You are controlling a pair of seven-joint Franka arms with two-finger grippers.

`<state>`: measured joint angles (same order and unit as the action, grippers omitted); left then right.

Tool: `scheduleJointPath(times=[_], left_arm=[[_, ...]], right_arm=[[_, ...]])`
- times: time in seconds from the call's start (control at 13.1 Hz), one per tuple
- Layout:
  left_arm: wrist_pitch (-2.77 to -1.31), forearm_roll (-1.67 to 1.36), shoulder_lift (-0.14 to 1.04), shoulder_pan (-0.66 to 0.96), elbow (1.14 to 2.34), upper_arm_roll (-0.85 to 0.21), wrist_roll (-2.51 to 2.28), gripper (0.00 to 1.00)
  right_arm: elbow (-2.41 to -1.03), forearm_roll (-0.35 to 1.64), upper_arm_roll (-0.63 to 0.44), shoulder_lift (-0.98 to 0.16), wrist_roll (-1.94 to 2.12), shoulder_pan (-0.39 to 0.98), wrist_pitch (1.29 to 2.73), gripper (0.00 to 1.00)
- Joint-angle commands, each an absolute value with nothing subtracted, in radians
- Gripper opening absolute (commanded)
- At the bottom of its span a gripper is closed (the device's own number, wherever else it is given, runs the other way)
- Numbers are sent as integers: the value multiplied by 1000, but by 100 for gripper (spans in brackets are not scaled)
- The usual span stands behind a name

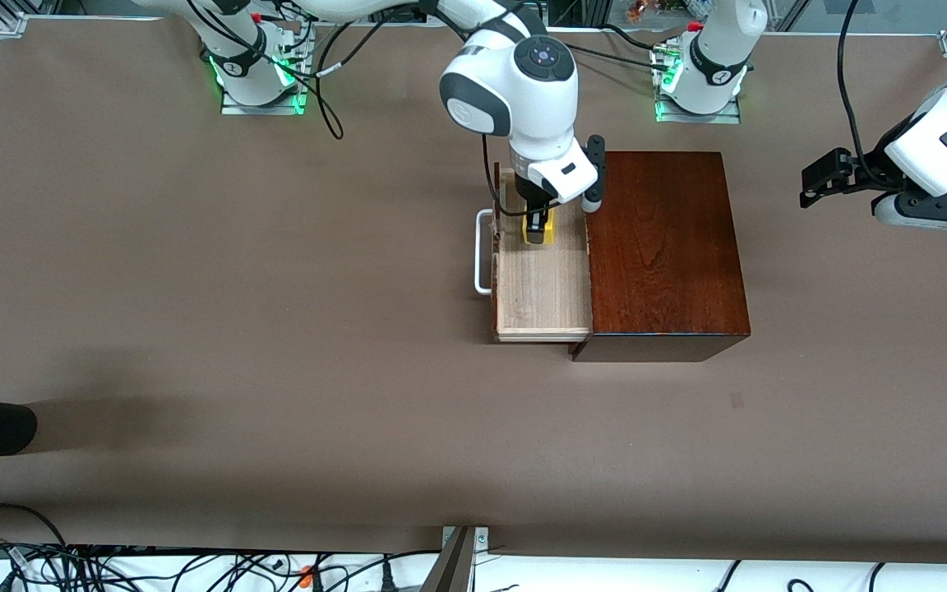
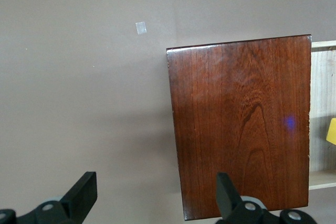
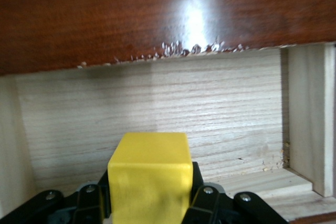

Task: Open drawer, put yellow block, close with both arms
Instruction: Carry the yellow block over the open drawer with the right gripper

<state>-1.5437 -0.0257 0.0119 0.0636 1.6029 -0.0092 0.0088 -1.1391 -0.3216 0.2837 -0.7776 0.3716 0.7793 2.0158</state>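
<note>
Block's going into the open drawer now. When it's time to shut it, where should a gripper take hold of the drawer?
Probably the white handle on the drawer front. It stands clear of the front as a U-shaped loop, so fingers can straddle its bar from above. Come from the right arm's end of the table, since the box blocks the rest.

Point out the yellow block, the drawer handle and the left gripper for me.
yellow block (image 3: 149, 174): right wrist view, its front face, between the right gripper's fingers.
drawer handle (image 1: 482, 251): front view, the white bar's long side.
left gripper (image 2: 155, 192): left wrist view, gap between open fingertips.
</note>
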Motion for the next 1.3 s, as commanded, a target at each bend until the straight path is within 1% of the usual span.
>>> scheduleJointPath(times=[0.0, 0.23, 0.53, 0.76, 0.84, 0.92, 1.22], left_arm=[[-1522, 0, 15, 66, 1580, -11, 14, 100], [-1522, 2, 15, 67, 1559, -12, 15, 100], [-1526, 2, 17, 74, 1543, -12, 15, 100], [-1528, 2, 15, 77, 1534, -15, 15, 100], [-1528, 2, 18, 78, 1519, -14, 17, 100], [-1528, 0, 23, 77, 1516, -14, 17, 100], [-1529, 2, 29, 78, 1508, -12, 15, 100]], right_arm=[[-1115, -370, 278, -808, 396, 795, 1990, 13], [-1129, -390, 278, -833, 410, 804, 1985, 13], [-1155, -400, 278, -834, 417, 802, 1985, 13], [-1161, -400, 278, -836, 419, 802, 1991, 18], [-1161, -400, 278, -836, 417, 804, 1993, 30], [-1161, -399, 278, -836, 416, 802, 1996, 99], [-1135, -388, 282, -819, 405, 802, 1982, 100]])
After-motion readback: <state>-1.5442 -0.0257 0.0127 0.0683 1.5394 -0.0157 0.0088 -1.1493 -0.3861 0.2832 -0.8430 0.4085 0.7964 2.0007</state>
